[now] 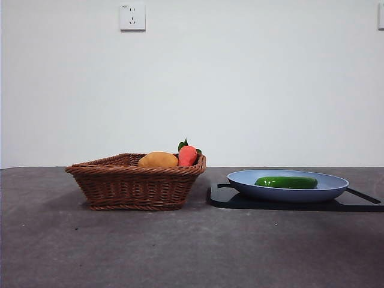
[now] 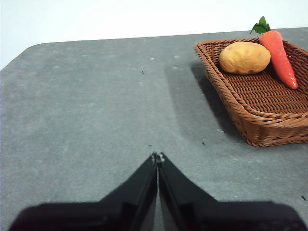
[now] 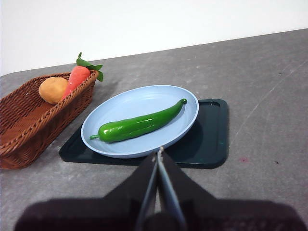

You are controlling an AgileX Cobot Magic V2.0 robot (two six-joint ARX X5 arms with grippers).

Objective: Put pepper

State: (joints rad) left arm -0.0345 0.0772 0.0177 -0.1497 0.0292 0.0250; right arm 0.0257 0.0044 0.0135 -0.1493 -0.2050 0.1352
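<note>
Nearest the front camera, bare grey desk [image 1: 180,246] runs back to two groups of things standing side by side. On one side sits a brown wicker basket [image 1: 135,186] with flared walls; over its rim show an orange-yellow lump [image 1: 158,160] and a red carrot [image 1: 187,156] with green leaves, the two lying next to each other at one end of the basket. Just beside the basket, apart from it by a narrow gap, a black tray [image 1: 223,197] lies flat on the desk and carries a blue plate [image 1: 288,191]. On the plate rests the pepper [image 1: 286,182], glossy green and long, lying on its side across the plate's middle and touching nothing else. Behind everything rises a white wall with a socket [image 1: 132,17] high up. Neither arm shows in the front view. From the right wrist, the right claw [image 3: 158,154] hovers over the desk near the tray's edge, its jaws clenched tip to tip on nothing, with the pepper [image 3: 139,123] stretched across the plate [image 3: 125,108] just past them. From the left wrist, the left claw [image 2: 157,157] hangs over bare desk, well apart from the basket [image 2: 260,96], jaws likewise pressed together and empty.
</note>
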